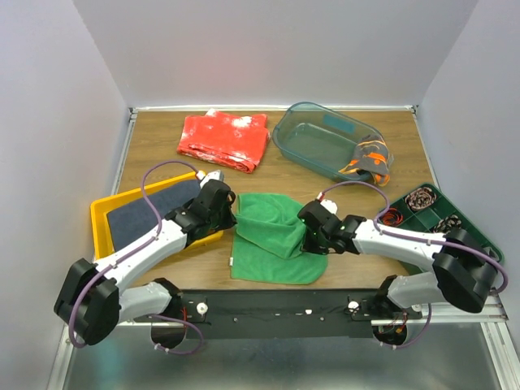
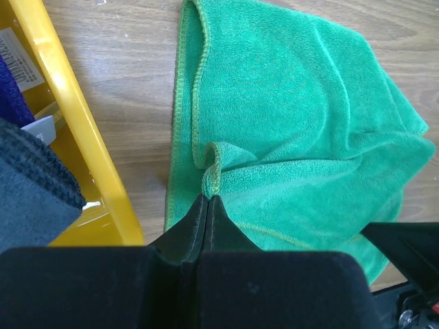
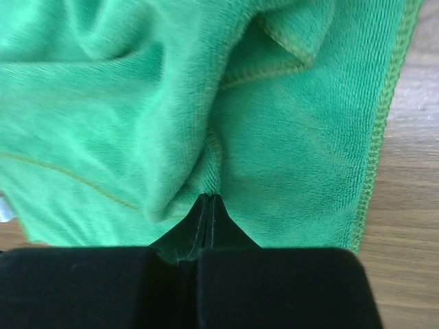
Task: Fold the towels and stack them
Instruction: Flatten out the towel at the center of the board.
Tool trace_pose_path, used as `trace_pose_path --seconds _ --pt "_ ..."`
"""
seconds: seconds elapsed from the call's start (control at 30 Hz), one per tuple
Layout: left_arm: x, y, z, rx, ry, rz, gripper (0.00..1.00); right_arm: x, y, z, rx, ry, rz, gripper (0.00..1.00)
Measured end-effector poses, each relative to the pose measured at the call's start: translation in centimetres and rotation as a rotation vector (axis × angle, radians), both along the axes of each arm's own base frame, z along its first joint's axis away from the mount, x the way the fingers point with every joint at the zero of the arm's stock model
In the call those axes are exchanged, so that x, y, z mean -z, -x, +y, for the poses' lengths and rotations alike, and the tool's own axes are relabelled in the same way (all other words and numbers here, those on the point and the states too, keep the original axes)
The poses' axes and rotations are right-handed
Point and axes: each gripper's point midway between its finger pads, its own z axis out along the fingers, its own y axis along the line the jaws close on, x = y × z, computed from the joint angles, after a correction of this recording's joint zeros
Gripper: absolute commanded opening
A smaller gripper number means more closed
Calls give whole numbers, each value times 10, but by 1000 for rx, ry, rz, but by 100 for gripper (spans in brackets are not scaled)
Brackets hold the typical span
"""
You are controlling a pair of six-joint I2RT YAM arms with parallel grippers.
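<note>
A bright green towel [image 1: 272, 237] lies rumpled and partly folded on the wooden table between the two arms. My left gripper [image 1: 233, 216] is at its left edge. In the left wrist view that gripper [image 2: 208, 199] is shut, pinching a raised fold of the green towel's [image 2: 295, 116] hem. My right gripper [image 1: 309, 234] is at the towel's right side. Seen from the right wrist, it [image 3: 209, 197] is shut on a ridge of the green towel [image 3: 130, 103]. A dark navy towel [image 1: 150, 213] lies in the yellow tray [image 1: 101, 219]. A dark grey towel with orange markings [image 1: 367, 161] hangs in the clear bin [image 1: 309, 138].
A red white-speckled cloth [image 1: 226, 140] lies at the back of the table. A green tray [image 1: 479, 236] with cables stands at the right edge. The yellow tray's rim [image 2: 75, 130] runs close beside my left gripper, with a dark cloth [image 2: 31, 195] inside it.
</note>
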Motion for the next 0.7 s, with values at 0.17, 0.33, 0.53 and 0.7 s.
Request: trace_pose_path --seconds 0.17,0.33,0.53,0.7 --pt "-16 4 3 15 9 -31 0 -39 -13 3 15 -14 -67 1" --pt "-80 -11 -4 32 51 -143 0 -144 -48 5 59 -55 -280 1" --pt "-179 -53 -10 8 96 -339 0 -272 -120 -12 174 -17 -560 1" --pt "-222 -99 -15 -18 75 -424 0 -280 -181 -66 268 132 -594 1"
